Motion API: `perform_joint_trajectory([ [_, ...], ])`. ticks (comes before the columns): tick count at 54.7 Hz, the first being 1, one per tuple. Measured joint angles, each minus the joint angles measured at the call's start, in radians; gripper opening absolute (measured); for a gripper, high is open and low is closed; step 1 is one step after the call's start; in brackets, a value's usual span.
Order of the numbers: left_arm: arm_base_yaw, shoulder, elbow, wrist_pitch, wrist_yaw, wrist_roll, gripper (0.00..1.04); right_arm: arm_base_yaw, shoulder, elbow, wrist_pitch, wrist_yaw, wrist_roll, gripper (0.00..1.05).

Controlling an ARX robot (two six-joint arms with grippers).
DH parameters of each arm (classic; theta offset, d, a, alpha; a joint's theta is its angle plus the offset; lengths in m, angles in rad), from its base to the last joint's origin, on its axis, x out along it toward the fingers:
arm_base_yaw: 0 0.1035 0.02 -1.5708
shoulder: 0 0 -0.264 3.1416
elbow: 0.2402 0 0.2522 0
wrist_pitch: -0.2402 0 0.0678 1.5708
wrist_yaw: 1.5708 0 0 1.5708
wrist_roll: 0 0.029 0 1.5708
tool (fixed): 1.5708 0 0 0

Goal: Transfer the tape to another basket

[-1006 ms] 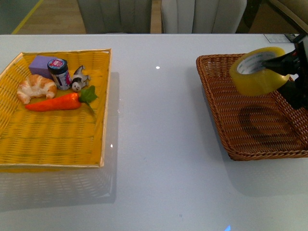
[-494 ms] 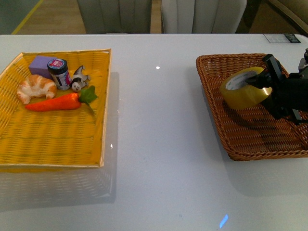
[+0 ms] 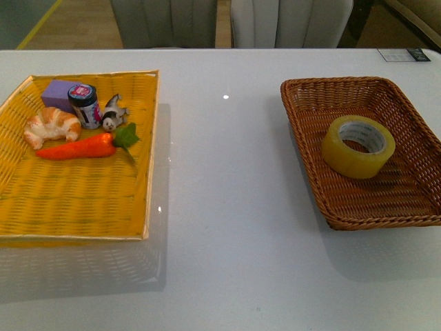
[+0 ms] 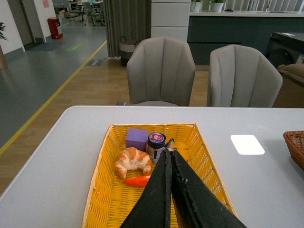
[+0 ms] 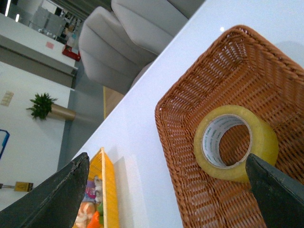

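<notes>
tape [image 3: 349,159] lies seemingly flat, hole up

On white table [image 3: 227,227], right: tape roll [image 3: 346,161] lies flat inside brown wicker basket [image 3: 324,87]. Left: yellow woven tray [image 3: 76,203] holds croissant [image 3: 50,125], carrot [image 3: 74,147], jar [image 3: 85,105], purple box [image 3: 55,92], small figurine [image 3: 113,114].

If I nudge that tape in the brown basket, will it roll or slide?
It probably won't roll: the tape lies flat, hole up. The woven basket floor looks rough, so the roll should drag rather than slide. Its glossy sides may be slippery to pinch.
</notes>
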Motion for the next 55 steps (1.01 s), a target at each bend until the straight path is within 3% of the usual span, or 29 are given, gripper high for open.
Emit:
perform_joint_trajectory([
  [10,0.000,-0.051,0.000,-0.052,0.000,0.000,0.02,-0.031,-0.421,-0.163,-0.172,-0.023,-0.066,0.95],
  [16,0.000,-0.078,0.000,-0.077,0.000,0.000,0.02,0.006,-0.526,-0.230,-0.061,0.168,-0.362,0.77],
  [20,0.000,-0.163,0.000,-0.196,0.000,0.000,0.02,0.030,-0.572,-0.270,-0.066,0.208,-0.568,0.65],
  [24,0.001,-0.227,0.000,-0.248,0.000,0.000,0.02,0.053,-0.612,-0.307,-0.085,0.227,-0.679,0.53],
  [40,0.001,-0.238,0.000,-0.254,0.000,0.000,0.02,0.119,-0.811,-0.401,-0.191,0.291,-0.783,0.02],
  [45,0.001,-0.238,0.000,-0.254,0.000,0.000,0.02,0.152,-0.829,-0.441,-0.156,0.348,-0.794,0.02],
  [50,0.001,-0.238,0.000,-0.254,0.000,0.000,0.02,0.211,-0.901,-0.458,-0.223,0.380,-0.796,0.02],
  [55,0.001,-0.238,0.000,-0.254,0.000,0.000,0.02,0.215,-0.986,-0.459,-0.290,0.389,-0.797,0.02],
])
